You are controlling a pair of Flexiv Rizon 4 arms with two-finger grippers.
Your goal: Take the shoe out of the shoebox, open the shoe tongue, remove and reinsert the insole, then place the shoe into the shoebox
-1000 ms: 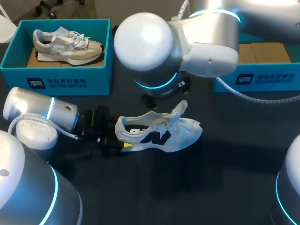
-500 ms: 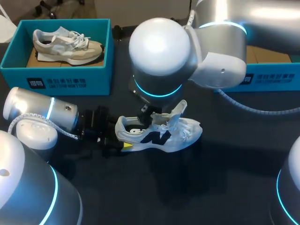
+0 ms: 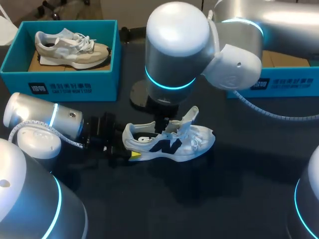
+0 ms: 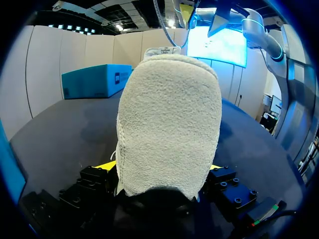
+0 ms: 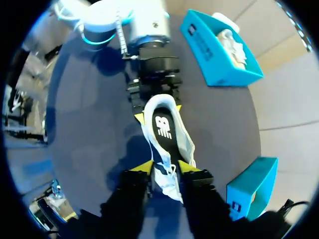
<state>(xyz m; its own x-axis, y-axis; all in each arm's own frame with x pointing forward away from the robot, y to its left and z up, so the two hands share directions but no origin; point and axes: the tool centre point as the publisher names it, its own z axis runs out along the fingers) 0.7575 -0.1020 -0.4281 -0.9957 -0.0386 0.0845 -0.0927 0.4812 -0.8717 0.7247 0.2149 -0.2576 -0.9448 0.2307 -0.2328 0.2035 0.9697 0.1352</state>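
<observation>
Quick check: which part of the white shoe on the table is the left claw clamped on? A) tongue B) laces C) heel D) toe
C: in the left wrist view, the left claw has a yellow tip against each side of the white shoe at its heel.

shoes: 2 — white shoe (image 3: pixel 172 142), beige shoe (image 3: pixel 72 48); shoeboxes: 2 — left shoebox (image 3: pixel 60 82), right shoebox (image 3: pixel 284 82); arms: 2 — left arm (image 3: pixel 45 117), right arm (image 3: pixel 199 50)

The head view looks down on the desk (image 3: pixel 239 199) from high up behind the arms (image 3: pixel 179 50). The left wrist view sits low, very close behind the heel of the shoe (image 4: pixel 169 124). The right wrist view looks straight down on it. All three show the shoe.
</observation>
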